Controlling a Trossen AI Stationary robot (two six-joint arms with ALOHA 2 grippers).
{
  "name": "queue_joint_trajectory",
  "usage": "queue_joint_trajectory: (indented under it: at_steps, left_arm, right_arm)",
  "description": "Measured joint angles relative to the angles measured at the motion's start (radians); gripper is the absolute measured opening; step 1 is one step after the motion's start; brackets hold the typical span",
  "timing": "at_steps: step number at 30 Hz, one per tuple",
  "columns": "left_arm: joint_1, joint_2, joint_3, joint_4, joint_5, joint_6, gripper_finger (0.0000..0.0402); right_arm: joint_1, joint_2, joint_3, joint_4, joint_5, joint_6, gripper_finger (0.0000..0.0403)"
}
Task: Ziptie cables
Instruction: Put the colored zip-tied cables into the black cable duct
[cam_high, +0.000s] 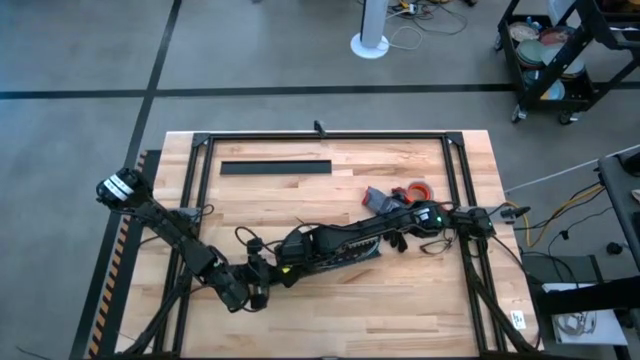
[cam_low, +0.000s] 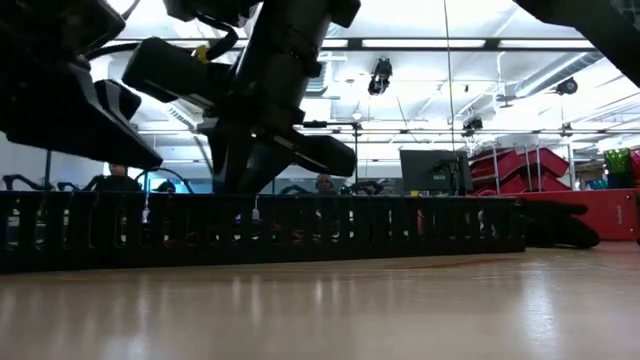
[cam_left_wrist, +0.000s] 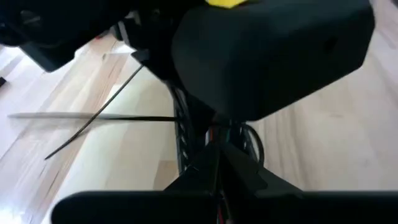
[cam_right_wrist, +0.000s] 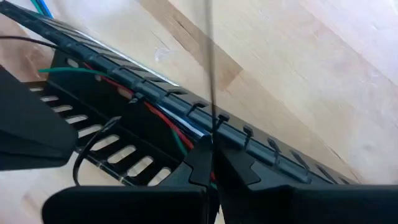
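A long black comb-toothed duct (cam_high: 345, 256) lies on the wooden table, and both grippers meet over its left end. Red, green and blue cables (cam_right_wrist: 163, 122) run inside the duct (cam_right_wrist: 143, 93). My right gripper (cam_right_wrist: 208, 163) is shut on a thin dark ziptie (cam_right_wrist: 210, 68) just above the duct's toothed wall. My left gripper (cam_left_wrist: 214, 163) looks shut right beside the duct (cam_left_wrist: 184, 146), close under the right arm's wrist. Two thin dark zipties (cam_left_wrist: 93, 117) cross each other over the table beyond. In the low view the duct (cam_low: 260, 232) stands in front, with the grippers above it. My right gripper pinches the ziptie between its two fingertips (cam_right_wrist: 200, 163), near one end (cam_right_wrist: 211, 135). The strip sticks straight out past the fingertips, crossing the duct's toothed wall and the table beyond. My left gripper: I cannot tell whether it touches the duct, a cable or a ziptie, since its own fingers hide the spot.
A second black duct strip (cam_high: 275, 167) lies near the far edge. A red tape roll (cam_high: 417, 189) and a grey piece (cam_high: 378, 198) sit at the right. Black frame rails (cam_high: 200, 180) run along the table's sides. People show beyond the table in the low view.
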Motion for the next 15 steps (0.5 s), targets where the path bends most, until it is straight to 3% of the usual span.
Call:
queue_joint_trajectory:
  at_steps: [6, 15]
  left_arm:
    - [-0.001, 0.000, 0.000, 0.000, -0.052, 0.025, 0.0001]
    - [0.059, 0.000, -0.001, 0.038, -0.075, 0.224, 0.0005]
  right_arm:
    - [0.000, -0.005, 0.008, 0.006, 0.004, -0.003, 0.0000]
    - [0.002, -0.006, 0.008, 0.010, 0.019, -0.025, 0.0000]
